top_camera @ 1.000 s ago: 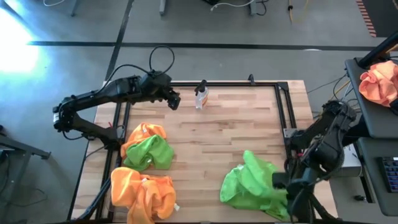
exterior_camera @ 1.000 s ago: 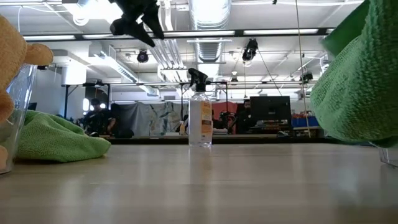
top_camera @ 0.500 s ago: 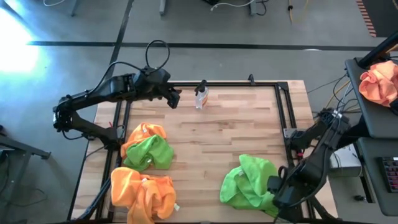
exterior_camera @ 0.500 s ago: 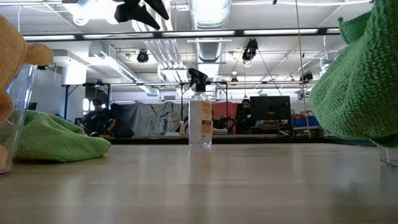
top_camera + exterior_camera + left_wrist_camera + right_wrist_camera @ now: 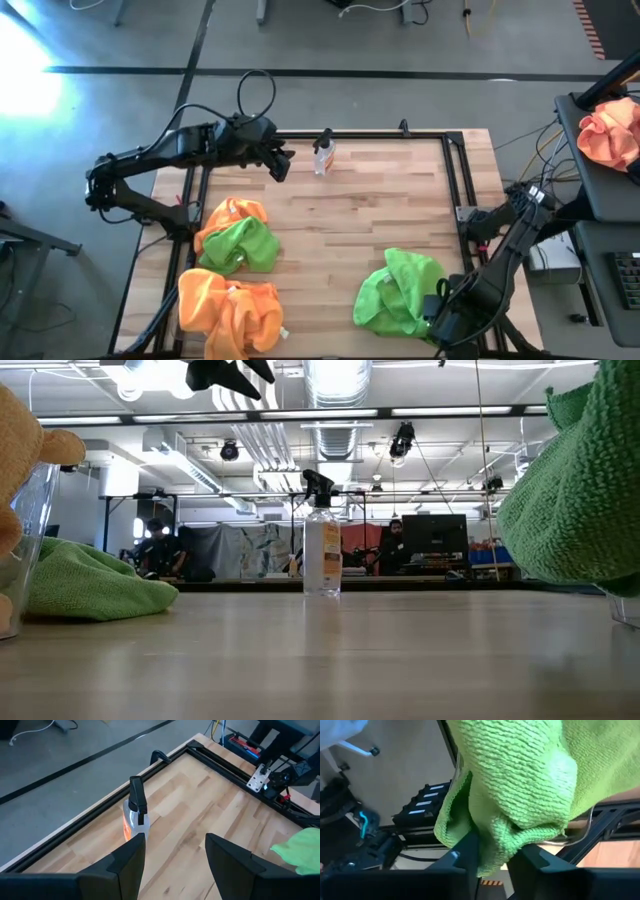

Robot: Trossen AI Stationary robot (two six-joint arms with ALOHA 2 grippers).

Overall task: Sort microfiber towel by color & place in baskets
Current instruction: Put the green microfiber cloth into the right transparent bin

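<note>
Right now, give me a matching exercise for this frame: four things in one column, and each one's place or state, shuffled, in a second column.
Things:
1. spray bottle
2. left gripper
3. right gripper
4. green towel pile

Places or states:
A. near the table's right front corner, at the edge of the green pile with green cloth between its fingers
B. upright by the table's far edge
C. heaped in the front right part of the table
D. open, holding nothing, raised near the far edge beside the bottle

Pairs: 1-B, 2-D, 3-A, 4-C
</note>
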